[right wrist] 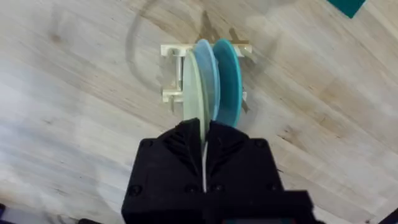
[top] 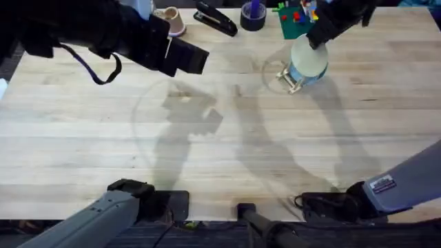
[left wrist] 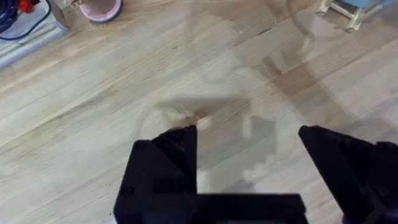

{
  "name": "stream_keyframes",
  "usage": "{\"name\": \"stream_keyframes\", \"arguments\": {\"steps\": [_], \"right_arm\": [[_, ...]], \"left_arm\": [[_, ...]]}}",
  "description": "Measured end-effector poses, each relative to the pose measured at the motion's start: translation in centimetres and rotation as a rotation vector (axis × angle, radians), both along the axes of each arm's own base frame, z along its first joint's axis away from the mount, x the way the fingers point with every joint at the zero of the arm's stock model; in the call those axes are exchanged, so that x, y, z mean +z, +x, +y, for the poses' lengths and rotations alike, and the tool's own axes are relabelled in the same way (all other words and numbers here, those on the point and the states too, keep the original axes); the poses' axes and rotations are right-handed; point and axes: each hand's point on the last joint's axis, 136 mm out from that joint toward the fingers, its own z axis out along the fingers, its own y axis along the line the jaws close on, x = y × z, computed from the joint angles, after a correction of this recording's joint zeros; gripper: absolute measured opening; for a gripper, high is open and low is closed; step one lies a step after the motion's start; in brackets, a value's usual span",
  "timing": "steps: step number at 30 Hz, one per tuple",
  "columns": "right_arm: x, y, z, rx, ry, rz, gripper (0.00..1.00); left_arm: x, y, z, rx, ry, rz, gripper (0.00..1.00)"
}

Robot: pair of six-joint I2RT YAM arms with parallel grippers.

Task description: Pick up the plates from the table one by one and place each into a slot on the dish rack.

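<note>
The small light-wood dish rack (top: 291,80) stands on the table (top: 220,151) at the far right. Two plates stand upright in it side by side. In the right wrist view they are a light blue plate (right wrist: 206,71) and a teal plate (right wrist: 229,81) between the rack's slats (right wrist: 171,51). My right gripper (right wrist: 204,134) is right over the rack (top: 318,36), shut on the upper rim of a pale cream plate, lowering it into the rack. My left gripper (top: 189,60) hangs high over the far left of the table, open and holding nothing (left wrist: 249,134).
Along the far edge lie a black stapler (top: 215,18), a dark tape roll (top: 252,15), a green board with small bricks (top: 296,17) and a pink cup (top: 172,21). The middle and near part of the wooden tabletop is bare.
</note>
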Motion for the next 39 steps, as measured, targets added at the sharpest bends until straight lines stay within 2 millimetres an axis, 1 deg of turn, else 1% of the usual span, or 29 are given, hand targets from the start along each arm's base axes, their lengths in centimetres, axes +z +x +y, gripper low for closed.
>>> {"name": "stream_keyframes", "arguments": {"steps": [7,16,24,37,39], "right_arm": [[-1.4,0.2,0.1,0.002,-0.005,0.037,0.031],[-1.8,0.2,0.3,0.006,-0.008,0.047,0.031],[-3.6,0.4,0.9,0.02,-0.017,0.093,0.031],[-3.7,0.3,1.0,0.023,-0.02,0.096,0.033],[-3.7,0.3,1.0,0.02,-0.02,0.095,0.084]], "left_arm": [[0.0,0.0,0.0,0.0,0.0,0.0,0.995],[0.0,0.0,0.0,0.0,0.0,0.0,0.996],[0.0,0.0,0.0,0.0,0.0,0.0,0.995],[0.0,0.0,0.0,0.0,0.0,0.0,0.995],[0.0,0.0,0.0,0.0,0.0,0.0,0.995]]}}
